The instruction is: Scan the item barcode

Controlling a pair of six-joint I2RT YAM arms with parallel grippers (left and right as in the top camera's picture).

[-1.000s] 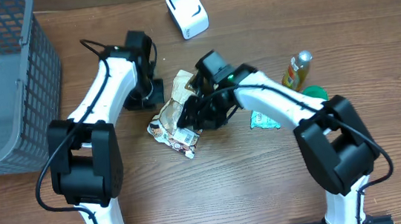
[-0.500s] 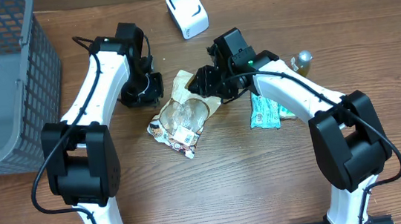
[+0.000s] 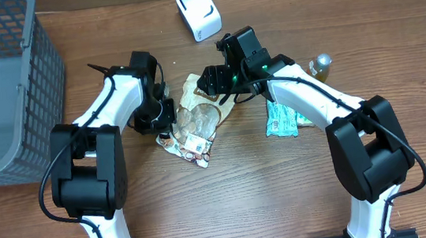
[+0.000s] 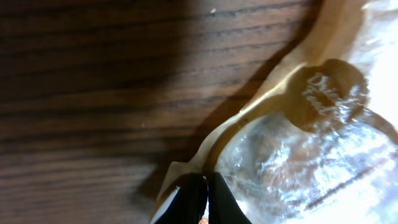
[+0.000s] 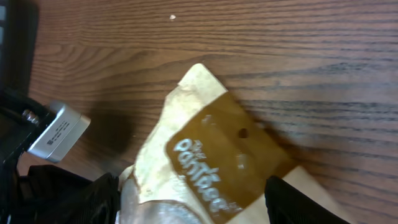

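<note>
- Brown wooden table [image 3: 285,198] bearing a crinkled tan-and-clear plastic pouch [image 3: 197,120].
- Left gripper [image 4: 200,198]: fingers clenched, tips at pouch edge.
- Right gripper [image 5: 189,190]: fingers spread, pouch top between them.

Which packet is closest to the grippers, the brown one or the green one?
The brown-and-clear bag in the middle. The left gripper is at its edge and the right gripper over it; the green packet lies apart.

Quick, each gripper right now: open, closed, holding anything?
Left gripper: shut at the snack bag's edge; grip unclear.
Right gripper: open above the snack bag, holding nothing.
</note>
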